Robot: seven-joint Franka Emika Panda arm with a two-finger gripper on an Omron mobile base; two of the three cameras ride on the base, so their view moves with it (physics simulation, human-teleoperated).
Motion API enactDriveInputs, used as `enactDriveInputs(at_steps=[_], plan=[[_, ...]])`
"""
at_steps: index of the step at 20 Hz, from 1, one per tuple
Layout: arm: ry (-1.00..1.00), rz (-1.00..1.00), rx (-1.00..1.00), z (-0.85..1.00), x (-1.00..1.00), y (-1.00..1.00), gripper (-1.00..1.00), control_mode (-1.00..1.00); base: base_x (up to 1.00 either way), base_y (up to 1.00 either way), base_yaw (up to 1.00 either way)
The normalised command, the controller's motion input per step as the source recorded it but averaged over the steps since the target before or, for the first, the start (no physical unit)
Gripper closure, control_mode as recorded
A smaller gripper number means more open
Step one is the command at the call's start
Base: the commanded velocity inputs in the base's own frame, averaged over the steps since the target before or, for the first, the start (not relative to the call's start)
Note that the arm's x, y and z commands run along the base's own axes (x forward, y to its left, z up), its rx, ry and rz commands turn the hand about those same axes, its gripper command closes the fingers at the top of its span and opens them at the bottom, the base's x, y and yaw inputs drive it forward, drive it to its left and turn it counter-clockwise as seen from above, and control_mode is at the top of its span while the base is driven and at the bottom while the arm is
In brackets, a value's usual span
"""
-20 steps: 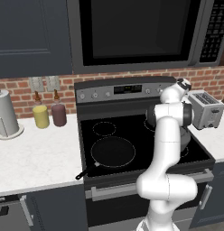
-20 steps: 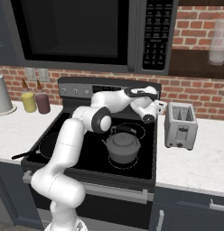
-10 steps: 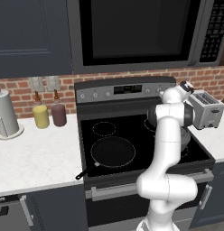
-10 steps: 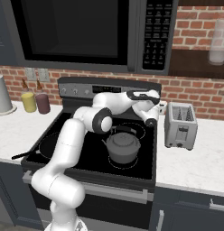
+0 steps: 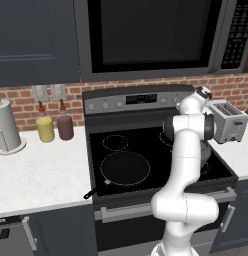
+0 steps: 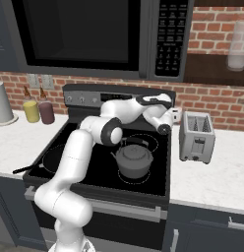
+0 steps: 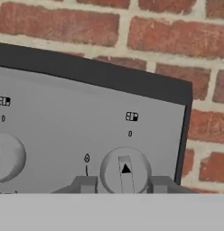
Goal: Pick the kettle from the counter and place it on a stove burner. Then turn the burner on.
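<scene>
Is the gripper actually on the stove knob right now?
Touching. In the hand view the two fingertips sit tight against either side of the rightmost knob, no gap showing. The gripper is shut on it.

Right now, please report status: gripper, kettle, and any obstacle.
Gripper shut on rightmost stove knob at the back panel. Kettle sits on front right burner, handle up. Toaster beside the stove, apart from the arm; nothing blocking.
</scene>
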Motion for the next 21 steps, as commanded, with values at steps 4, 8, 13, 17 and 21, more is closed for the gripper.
enactDriveInputs(at_steps=[4,8,13,17,21], plan=[[0.0,0.25,-0.31,0.0,0.4,0.21,1.0,-1.0,0.0,0.0,0.0],[-0.03,0.27,-0.31,0.0,0.39,0.22,1.0,-1.0,0.0,0.0,0.0],[-0.14,0.32,-0.29,0.0,0.23,0.13,1.0,-1.0,0.0,0.0,0.0],[-0.26,0.43,-0.3,0.0,0.04,0.06,1.0,-1.0,0.0,0.0,0.0],[-0.33,0.59,-0.33,-0.02,-0.06,0.0,1.0,-1.0,0.0,0.0,0.0]])
